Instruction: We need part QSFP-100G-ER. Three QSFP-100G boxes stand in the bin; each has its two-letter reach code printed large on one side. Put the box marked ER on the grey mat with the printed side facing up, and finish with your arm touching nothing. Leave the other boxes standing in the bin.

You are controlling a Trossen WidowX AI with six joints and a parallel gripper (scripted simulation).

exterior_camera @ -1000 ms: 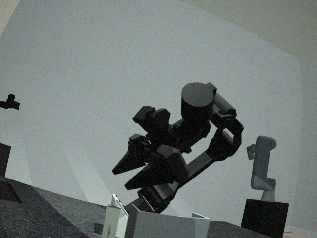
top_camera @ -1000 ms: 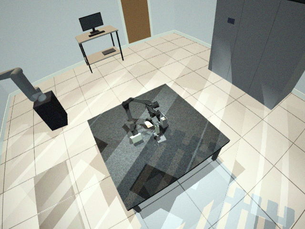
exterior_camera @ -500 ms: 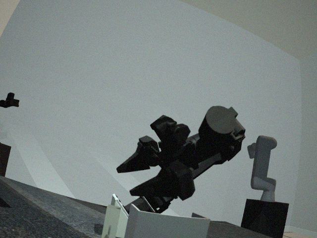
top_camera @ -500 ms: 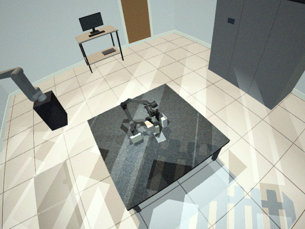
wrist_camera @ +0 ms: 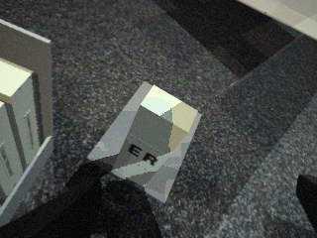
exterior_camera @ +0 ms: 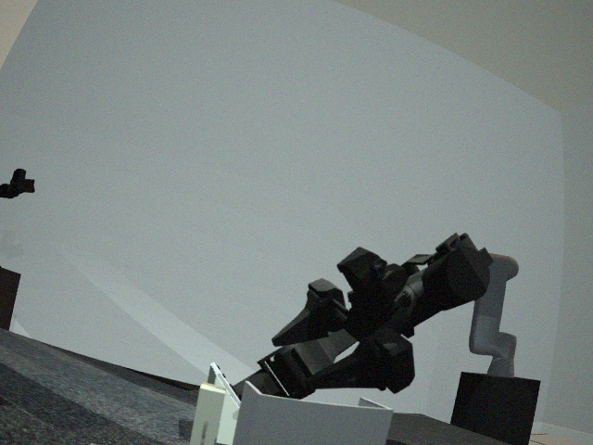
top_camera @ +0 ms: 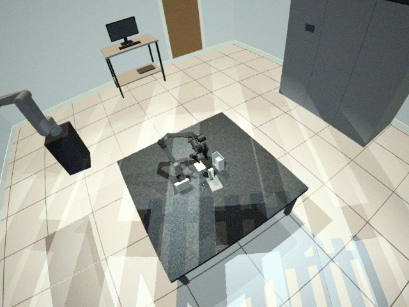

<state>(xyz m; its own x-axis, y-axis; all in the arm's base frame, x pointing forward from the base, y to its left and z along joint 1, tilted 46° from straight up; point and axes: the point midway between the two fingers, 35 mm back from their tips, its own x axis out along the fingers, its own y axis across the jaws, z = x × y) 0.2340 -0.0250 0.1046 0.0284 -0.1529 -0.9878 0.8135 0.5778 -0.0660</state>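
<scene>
The ER box [top_camera: 211, 173] [exterior_camera: 208, 413] [wrist_camera: 154, 126] stands on end on the grey mat [top_camera: 216, 187] [wrist_camera: 170, 185], its letters on a side, not up. It looks light and stiff, maybe a bit slick; I'd grab its narrow sides near the top and tip it gently. The gripper [top_camera: 202, 161] [exterior_camera: 293, 363] [wrist_camera: 197, 184] is wide open with nothing in it. Close by, the bin [top_camera: 222, 165] [exterior_camera: 311, 421] [wrist_camera: 44, 57] and its boxes [top_camera: 218, 160] [wrist_camera: 14, 81] could get bumped.

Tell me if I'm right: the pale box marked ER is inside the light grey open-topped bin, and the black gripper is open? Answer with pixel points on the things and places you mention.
Not quite: the pale box marked ER [top_camera: 210, 174] [exterior_camera: 206, 415] [wrist_camera: 149, 124] is outside the bin [top_camera: 219, 165] [exterior_camera: 311, 421] [wrist_camera: 44, 74], on the flat grey mat [top_camera: 215, 185] [wrist_camera: 170, 183], as the wrist view shows. The gripper [top_camera: 202, 160] [exterior_camera: 291, 363] [wrist_camera: 197, 184] is open.
</scene>
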